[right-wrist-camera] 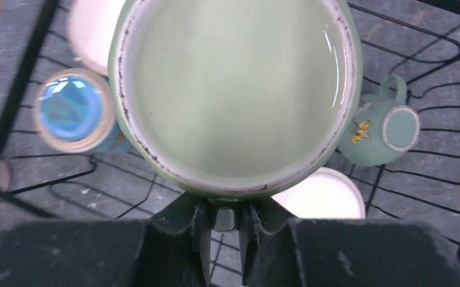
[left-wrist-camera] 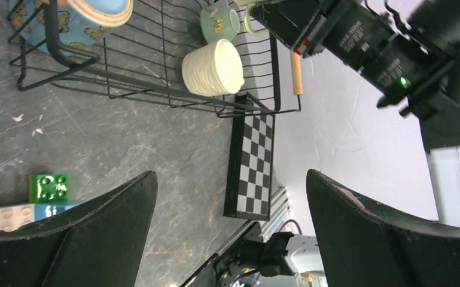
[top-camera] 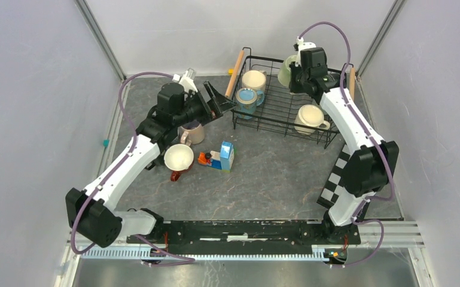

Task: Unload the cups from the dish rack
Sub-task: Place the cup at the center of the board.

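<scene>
Right gripper (right-wrist-camera: 222, 218) pinches the green mug (right-wrist-camera: 233, 89) by its handle over the rack (top-camera: 281, 110). It may twist loose and drop. Left gripper (left-wrist-camera: 230, 197) gapes, empty.

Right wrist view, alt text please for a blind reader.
The right hand pinches the handle of a pale green mug, its underside facing the camera. Below, the wire dish rack holds a blue mug, a teal mug and a cream mug.
</scene>
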